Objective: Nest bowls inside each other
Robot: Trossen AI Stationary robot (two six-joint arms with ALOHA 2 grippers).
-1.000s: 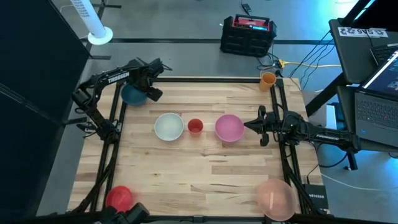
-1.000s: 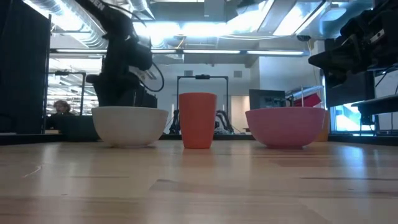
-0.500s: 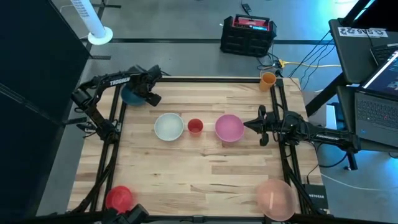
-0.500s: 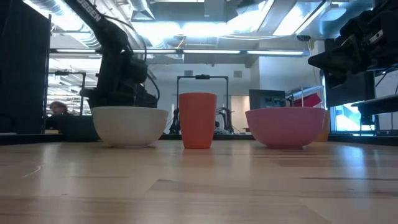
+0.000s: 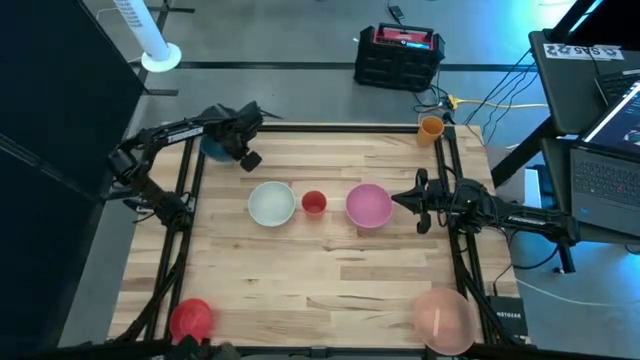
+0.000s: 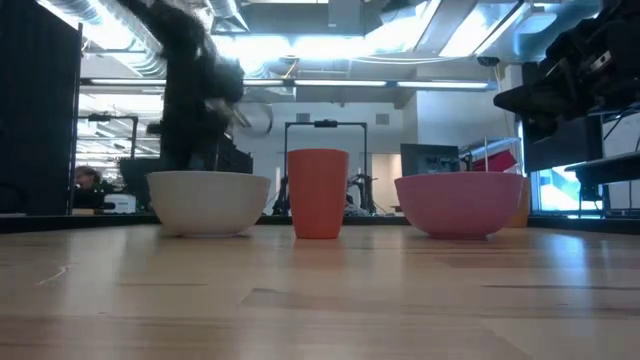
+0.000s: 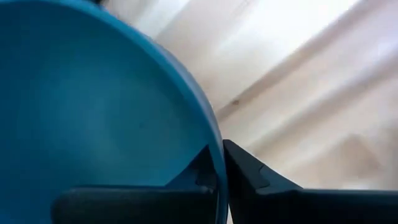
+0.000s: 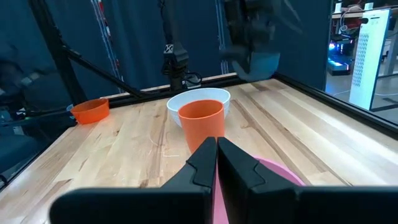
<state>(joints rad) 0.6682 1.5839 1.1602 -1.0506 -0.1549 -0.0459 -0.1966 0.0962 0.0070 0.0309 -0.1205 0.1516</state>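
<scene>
Teal bowl [image 5: 213, 147] now at table's far-left corner — rim pinched by left gripper [image 7: 219, 177], arm bent inward. Right gripper [image 8: 216, 163] clenched, empty, parked beside pink bowl [image 5: 368, 205].

We read some text; the white lettering on the left arm [image 5: 172, 130] says TROSSEN.

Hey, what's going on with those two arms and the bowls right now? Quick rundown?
Left gripper shut on teal bowl's rim, far left corner. Right gripper shut, empty, beside pink bowl. Whitish bowl unfilled; small red cup between the two.
</scene>
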